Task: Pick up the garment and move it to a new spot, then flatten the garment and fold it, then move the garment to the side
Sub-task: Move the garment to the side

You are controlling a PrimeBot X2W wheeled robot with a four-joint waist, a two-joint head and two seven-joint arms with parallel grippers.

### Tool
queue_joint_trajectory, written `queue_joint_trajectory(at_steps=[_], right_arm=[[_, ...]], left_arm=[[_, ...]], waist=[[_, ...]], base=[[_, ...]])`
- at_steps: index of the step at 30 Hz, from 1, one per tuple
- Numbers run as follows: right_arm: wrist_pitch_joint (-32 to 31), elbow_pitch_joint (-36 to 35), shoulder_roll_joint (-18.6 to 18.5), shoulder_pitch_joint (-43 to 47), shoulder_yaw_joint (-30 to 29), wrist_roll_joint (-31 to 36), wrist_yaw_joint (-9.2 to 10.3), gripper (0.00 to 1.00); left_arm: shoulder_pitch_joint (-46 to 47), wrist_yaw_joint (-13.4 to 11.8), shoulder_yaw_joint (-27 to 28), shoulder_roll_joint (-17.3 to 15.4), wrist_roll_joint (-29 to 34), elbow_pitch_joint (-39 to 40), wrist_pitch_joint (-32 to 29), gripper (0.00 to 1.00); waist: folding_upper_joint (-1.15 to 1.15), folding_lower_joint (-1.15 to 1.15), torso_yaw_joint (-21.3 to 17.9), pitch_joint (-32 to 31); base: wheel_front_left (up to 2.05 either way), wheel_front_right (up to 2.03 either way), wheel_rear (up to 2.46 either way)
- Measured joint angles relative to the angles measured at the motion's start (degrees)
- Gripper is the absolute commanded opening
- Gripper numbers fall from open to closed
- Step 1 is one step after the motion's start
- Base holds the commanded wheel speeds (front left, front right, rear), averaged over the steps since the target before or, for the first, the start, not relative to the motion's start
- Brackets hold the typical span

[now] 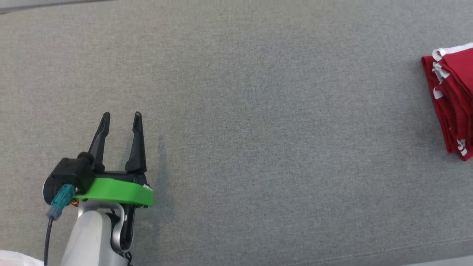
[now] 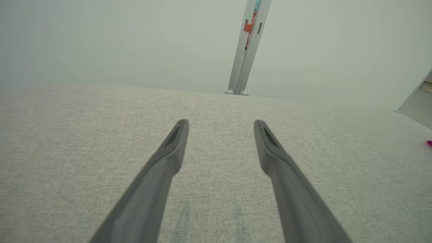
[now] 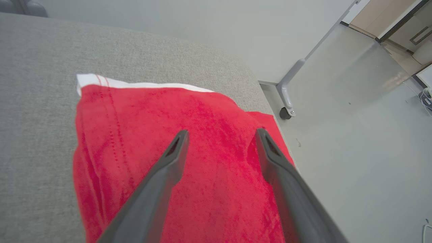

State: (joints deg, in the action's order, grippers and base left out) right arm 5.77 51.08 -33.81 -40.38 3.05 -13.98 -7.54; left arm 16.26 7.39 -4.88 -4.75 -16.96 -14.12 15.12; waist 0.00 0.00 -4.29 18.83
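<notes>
The garment (image 1: 454,99) is red with white trim and lies folded in layers at the far right edge of the grey fabric surface (image 1: 258,111). In the right wrist view the garment (image 3: 135,141) spreads flat under my right gripper (image 3: 221,135), which hangs open just above it with nothing between its fingers. My left gripper (image 1: 122,117) stands open at the lower left of the head view, far from the garment. Its two dark fingers (image 2: 175,141) hover over bare grey fabric in the left wrist view.
The garment lies near the surface's right edge, beyond which a pale floor (image 3: 354,135) drops away with a wheeled metal leg (image 3: 287,98). A grey post (image 2: 246,50) rises behind the far edge. A small pink bit (image 2: 429,142) shows at the right of the left wrist view.
</notes>
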Motion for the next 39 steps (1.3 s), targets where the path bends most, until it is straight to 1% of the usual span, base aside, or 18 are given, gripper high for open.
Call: queue_joint_trajectory(at_steps=[2, 5, 7, 10, 12, 16, 23, 29, 39], right_arm=[[3.68, -4.25, 3.31, 3.00, -1.56, -0.19, 0.00, 1.00], [5.78, -11.17, 7.89, 7.75, -1.89, -0.29, 0.00, 1.00], [6.49, -16.18, 9.87, 11.18, -1.34, -0.18, 0.00, 1.00], [6.55, -22.99, 11.95, 16.21, 0.07, 0.23, 0.00, 1.00], [6.23, -27.16, 14.33, 19.73, 0.51, 0.11, 0.00, 1.00], [4.57, -32.94, 18.61, 24.26, 0.51, -0.05, 0.00, 1.00], [2.87, -36.76, 22.87, 28.65, 0.01, 0.96, 0.00, 1.00], [1.77, -38.08, 23.79, 29.93, -0.19, 1.89, 0.01, 1.00], [0.93, -36.89, 24.42, 31.17, -0.98, 2.72, 0.01, 1.00]], left_arm=[[-1.16, 0.00, 0.89, 0.26, -0.11, -0.16, 0.00, 1.00], [-2.85, 0.00, 1.87, 0.53, -0.12, -0.41, 0.01, 1.00], [-3.65, 0.00, 2.26, 0.64, -0.12, -0.68, 0.00, 1.00], [-4.66, 0.00, 2.59, 0.98, -0.23, -0.99, 0.00, 1.00], [-5.45, 0.00, 2.92, 1.20, -0.37, -1.14, 0.01, 1.00], [-6.83, 0.00, 3.50, 1.52, -0.64, -1.65, 0.00, 1.00], [-8.75, 0.00, 5.19, 1.70, -1.10, -2.92, 0.00, 1.00], [-10.08, 0.00, 5.90, 1.81, -1.16, -3.39, 0.00, 1.00], [-10.36, 0.00, 5.21, 1.85, -1.77, -4.05, 0.01, 1.00]], waist=[[0.00, 0.00, 0.10, -2.02], [0.00, 0.00, 0.14, -4.67], [0.00, 0.00, 0.14, -6.32], [0.00, 0.00, 0.22, -8.79], [0.00, 0.00, 0.40, -10.46], [0.00, 0.00, 0.86, -13.27], [0.00, -0.01, 1.78, -16.77], [0.00, -0.01, 2.60, -18.98], [0.00, -0.01, 3.58, -19.64]], base=[[0.00, 0.00, 0.00], [0.00, 0.00, 0.00], [0.00, 0.00, 0.00], [0.00, 0.00, 0.00], [0.00, 0.00, 0.00], [0.00, 0.00, 0.00], [0.00, 0.00, 0.00], [0.00, 0.00, 0.00], [0.00, 0.00, 0.00]])
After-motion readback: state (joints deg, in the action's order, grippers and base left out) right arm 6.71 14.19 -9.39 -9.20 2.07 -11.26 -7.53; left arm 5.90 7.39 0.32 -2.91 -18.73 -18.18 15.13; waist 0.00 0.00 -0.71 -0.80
